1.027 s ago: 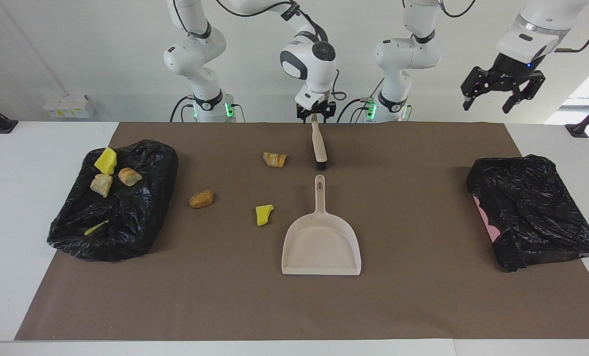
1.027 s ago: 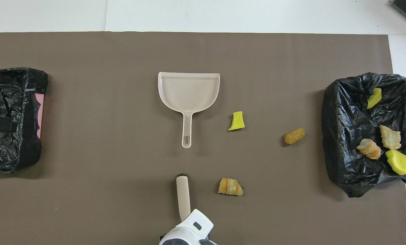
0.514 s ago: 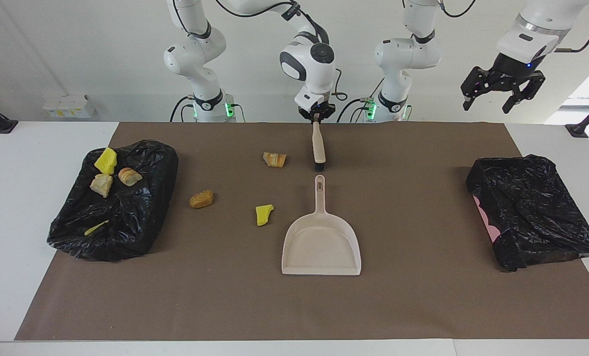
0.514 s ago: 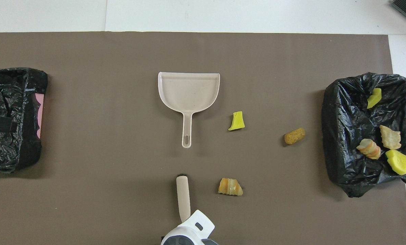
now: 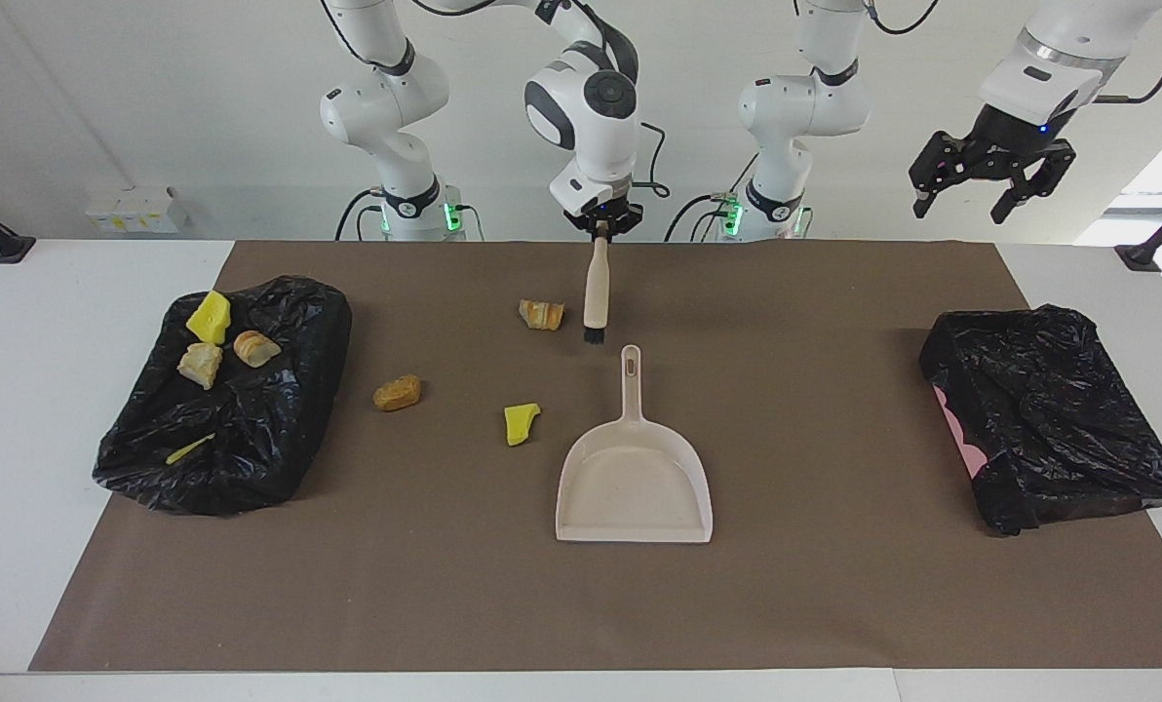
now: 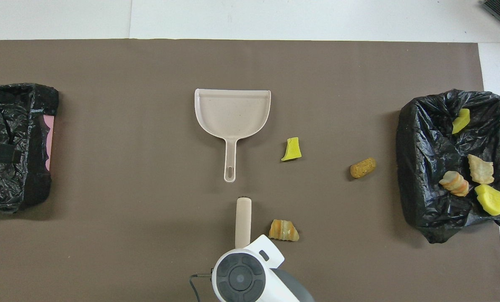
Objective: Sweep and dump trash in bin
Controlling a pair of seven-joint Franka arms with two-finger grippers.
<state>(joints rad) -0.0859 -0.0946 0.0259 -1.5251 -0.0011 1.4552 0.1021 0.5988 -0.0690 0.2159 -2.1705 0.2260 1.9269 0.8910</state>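
Brown paper matting (image 5: pixel 834 604) is spread over the white worktop (image 5: pixel 16 409). Two black plastic-lined bins are set on it: one black bag-lined bin (image 5: pixel 279 429) at the right arm's end, in which four foam chunks are held, and a second black bag-lined bin with a pink edge (image 5: pixel 1049 409) at the left arm's end. A beige plastic dustpan (image 5: pixel 634 487) is laid flat near the middle, its handle pointed toward the robots. A beige-handled brush with black bristles (image 5: pixel 596 292) is clenched at its handle top by the right end effector (image 5: pixel 600 226), and is hung nearly upright with the bristles down, over the mat between the dustpan handle and the striped orange-and-tan foam chunk (image 5: pixel 541 314). The left end effector (image 5: pixel 990 180) is held raised with its fingers spread, above the left arm's end of the worktop, where that arm waits. An orange-brown foam chunk (image 5: pixel 398 392) is seen on the mat near the first bin, and a yellow foam chunk (image 5: pixel 521 423) beside the dustpan.
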